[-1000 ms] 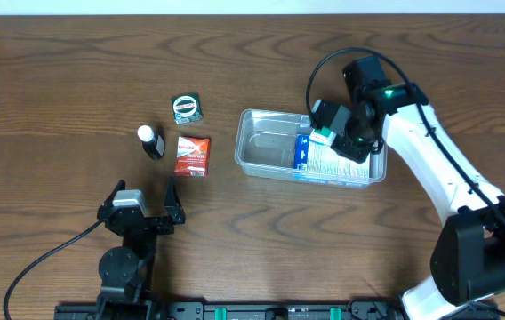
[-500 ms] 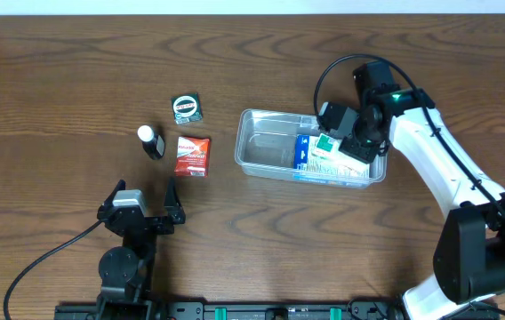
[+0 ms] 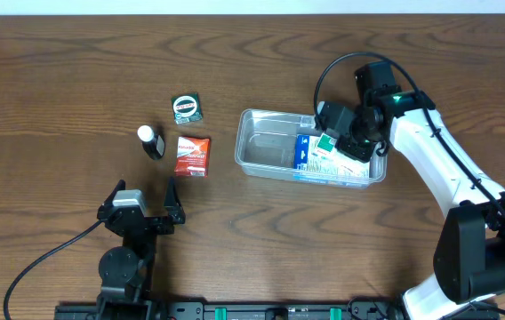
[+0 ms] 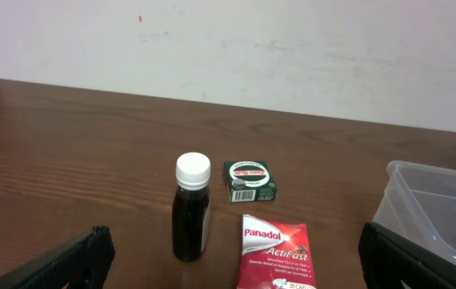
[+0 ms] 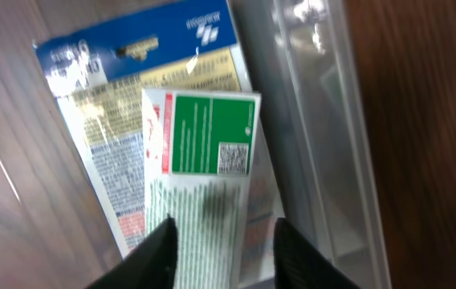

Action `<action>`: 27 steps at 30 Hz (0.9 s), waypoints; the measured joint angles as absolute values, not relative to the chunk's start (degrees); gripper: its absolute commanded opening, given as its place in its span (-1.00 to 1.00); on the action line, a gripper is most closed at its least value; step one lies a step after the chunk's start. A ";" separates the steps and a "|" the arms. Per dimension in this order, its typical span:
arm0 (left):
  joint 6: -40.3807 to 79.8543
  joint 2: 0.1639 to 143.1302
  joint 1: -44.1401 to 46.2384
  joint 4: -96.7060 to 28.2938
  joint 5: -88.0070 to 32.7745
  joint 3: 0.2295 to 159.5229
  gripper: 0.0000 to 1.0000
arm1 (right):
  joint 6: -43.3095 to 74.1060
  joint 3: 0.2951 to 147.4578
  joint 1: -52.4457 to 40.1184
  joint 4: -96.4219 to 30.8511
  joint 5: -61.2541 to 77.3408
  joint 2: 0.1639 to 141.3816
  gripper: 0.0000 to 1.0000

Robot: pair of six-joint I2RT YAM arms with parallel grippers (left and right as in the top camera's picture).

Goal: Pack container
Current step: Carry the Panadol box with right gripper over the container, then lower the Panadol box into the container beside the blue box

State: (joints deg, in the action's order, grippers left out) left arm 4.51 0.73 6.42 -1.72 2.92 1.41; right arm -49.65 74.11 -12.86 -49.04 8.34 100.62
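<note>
The clear plastic container (image 3: 252, 147) sits right of centre; its wall shows in the right wrist view (image 5: 324, 120) and the left wrist view (image 4: 433, 201). Inside lie a blue-and-white packet (image 3: 304, 151) (image 5: 124, 72) and, on top of it, a white-and-green packet (image 3: 328, 142) (image 5: 204, 136). My right gripper (image 3: 343, 147) (image 5: 224, 249) hangs over the container's right half, fingers apart around the white-and-green packet. My left gripper (image 3: 141, 197) (image 4: 232, 245) is open and empty near the front edge. A dark bottle with a white cap (image 3: 151, 141) (image 4: 191, 210), a green box (image 3: 186, 108) (image 4: 250, 179) and a red Panadol packet (image 3: 193, 155) (image 4: 274, 253) lie left of the container.
The table is brown wood. A pale wall runs along its far edge (image 4: 292, 48). The right arm's body and black cable (image 3: 430, 151) stretch from the front right toward the container.
My right gripper has barely moved and is still over the container with the white-and-green packet, which now rests on the blue packet. The left arm has not moved.
</note>
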 measured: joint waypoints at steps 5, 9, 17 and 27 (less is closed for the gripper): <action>4.51 0.73 6.42 -1.72 2.92 1.41 0.96 | -42.74 74.06 -13.37 -48.60 10.13 100.62 -0.83; 4.51 0.73 6.42 -1.72 2.92 1.41 0.96 | -34.20 74.06 -14.46 -48.64 12.43 100.62 -0.97; 4.51 0.73 6.42 -1.72 2.92 1.41 0.96 | -21.06 74.04 -16.38 -52.47 14.55 100.62 -0.97; 4.51 0.73 6.42 -1.74 2.92 1.41 0.96 | -18.22 72.01 -16.38 -53.04 14.09 100.62 -0.97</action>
